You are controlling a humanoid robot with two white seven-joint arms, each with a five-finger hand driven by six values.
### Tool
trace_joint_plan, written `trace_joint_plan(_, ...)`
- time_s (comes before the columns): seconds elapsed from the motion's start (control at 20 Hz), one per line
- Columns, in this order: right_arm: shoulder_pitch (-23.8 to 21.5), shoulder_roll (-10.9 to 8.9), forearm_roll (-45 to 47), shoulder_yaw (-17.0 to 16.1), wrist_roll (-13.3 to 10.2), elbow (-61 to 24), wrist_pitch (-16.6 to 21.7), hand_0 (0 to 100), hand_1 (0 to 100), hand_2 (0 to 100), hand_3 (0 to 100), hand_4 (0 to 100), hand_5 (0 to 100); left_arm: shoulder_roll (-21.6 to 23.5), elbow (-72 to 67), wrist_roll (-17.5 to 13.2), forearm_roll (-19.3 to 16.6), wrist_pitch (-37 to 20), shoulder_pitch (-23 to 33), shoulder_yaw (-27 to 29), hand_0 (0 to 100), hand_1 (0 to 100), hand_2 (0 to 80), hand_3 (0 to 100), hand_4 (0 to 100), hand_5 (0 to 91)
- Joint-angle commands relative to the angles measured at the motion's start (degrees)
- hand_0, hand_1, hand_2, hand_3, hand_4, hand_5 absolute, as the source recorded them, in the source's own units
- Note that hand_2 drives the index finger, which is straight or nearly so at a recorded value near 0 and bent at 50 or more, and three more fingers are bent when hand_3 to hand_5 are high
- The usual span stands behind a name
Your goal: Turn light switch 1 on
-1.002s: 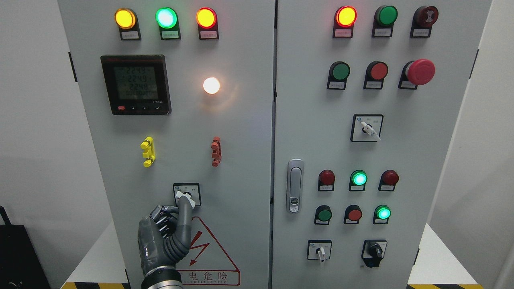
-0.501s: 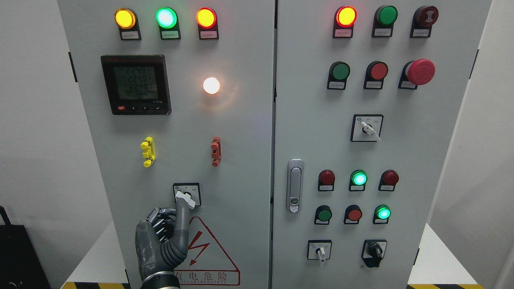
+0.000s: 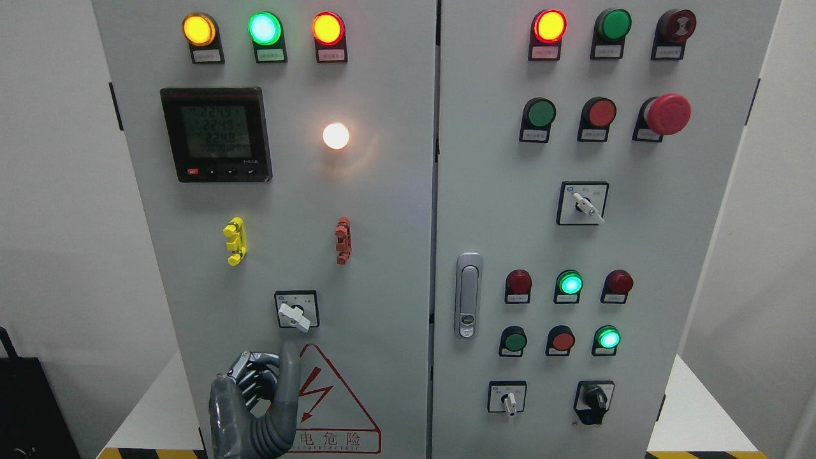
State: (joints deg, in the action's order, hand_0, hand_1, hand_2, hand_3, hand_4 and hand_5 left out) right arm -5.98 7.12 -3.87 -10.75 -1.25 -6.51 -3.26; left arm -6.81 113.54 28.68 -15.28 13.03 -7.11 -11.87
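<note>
You see the left hand (image 3: pixel 255 395) has dropped clear below the switch (image 3: pixel 295 314), one finger extended, the rest curled, holding nothing, while the lamp (image 3: pixel 335 136) above the switch glows, so the task looks done.

Bright, even lighting and pretty sharp all over; only the white lamp (image 3: pixel 336 136) blows out, throwing warm glare onto the cabinet door (image 3: pixel 382 210).
</note>
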Motion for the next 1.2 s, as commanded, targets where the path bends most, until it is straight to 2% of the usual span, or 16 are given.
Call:
trace_joint_plan(0.0, 0.00, 0.00, 0.00, 0.03, 0.02, 0.01, 0.01, 0, 0, 0, 0, 0, 0, 2.15, -0.69, -3.80, -1.25, -8.60, 11.56, 3.68, 26, 33, 64.3, 100, 100, 83.7)
trace_joint_plan(0.1, 0.00, 0.00, 0.00, 0.03, 0.02, 0.01, 0.01, 0, 0, 0, 0, 0, 0, 2.94, -2.61, -6.17, -1.24, -15.80, 17.71, 7.11, 26, 28, 63.8, 100, 100, 83.8)
trace_joint_plan(0.25, 0.00, 0.00, 0.00, -0.06, 0.02, 0.01, 0.01, 0, 0, 0, 0, 0, 0, 5.49, -9.02, -6.62, -0.37, -24.34, 24.05, 11.25, 25, 23, 58.8, 98, 99, 83.8)
trace_joint_plan(0.35, 0.00, 0.00, 0.00, 0.03, 0.02, 0.01, 0.01, 0, 0, 0, 0, 0, 0, 6.46, -14.37, -7.15, 3.48, -25.77, 26.00, 13.27, 24, 22, 56.4, 95, 98, 83.0)
trace_joint_plan(0.5, 0.00, 0.00, 0.00, -0.06, 0.02, 0.01, 0.01, 0, 0, 0, 0, 0, 0, 6.90, -25.53, -12.40, 8.06, -25.86, 26.70, 15.55, 24, 22, 55.4, 93, 98, 82.1)
trace_joint_plan(0.6, 0.00, -0.09, 0.00, 0.03, 0.02, 0.01, 0.01, 0, 0, 0, 0, 0, 0, 7.16, -34.31, -18.46, 9.56, -25.86, 27.32, 17.05, 24, 22, 53.1, 92, 98, 79.8)
trace_joint_plan(0.7, 0.00, 0.00, 0.00, -0.06, 0.02, 0.01, 0.01, 0, 0, 0, 0, 0, 0, 7.25, -43.18, -22.51, 9.83, -25.86, 27.41, 18.37, 22, 22, 48.2, 86, 94, 71.5)
trace_joint_plan(0.75, 0.00, 0.00, 0.00, 0.03, 0.02, 0.01, 0.01, 0, 0, 0, 0, 0, 0, 7.34, -47.84, -23.75, 9.83, -26.12, 27.41, 19.07, 22, 22, 43.3, 79, 89, 64.8)
trace_joint_plan(0.8, 0.00, 0.00, 0.00, -0.06, 0.02, 0.01, 0.01, 0, 0, 0, 0, 0, 0, 7.34, -52.50, -24.89, 9.92, -26.90, 27.41, 19.69, 22, 23, 41.4, 78, 88, 61.8)
trace_joint_plan(0.85, 0.00, 0.00, 0.00, 0.03, 0.02, 0.01, 0.01, 0, 0, 0, 0, 0, 0, 7.25, -56.98, -26.12, 9.92, -27.78, 27.41, 20.48, 24, 24, 37.9, 73, 84, 54.2)
trace_joint_plan(0.95, 0.00, 0.00, 0.00, 0.03, 0.02, 0.01, 0.01, 0, 0, 0, 0, 0, 0, 7.08, -65.16, -28.58, 9.92, -28.41, 26.97, 21.10, 28, 24, 33.9, 68, 77, 46.8)
trace_joint_plan(1.05, 0.00, 0.00, 0.00, -0.06, 0.02, 0.01, 0.01, 0, 0, 0, 0, 0, 0, 6.90, -71.85, -30.09, 9.92, -28.41, 26.71, 21.10, 34, 26, 29.4, 61, 67, 29.4)
trace_joint_plan(1.15, 0.00, 0.00, 0.00, 0.03, 0.02, 0.01, 0.01, 0, 0, 0, 0, 0, 0, 6.64, -79.31, -30.27, 10.00, -28.41, 25.84, 21.01, 39, 25, 25.9, 56, 61, 20.0)
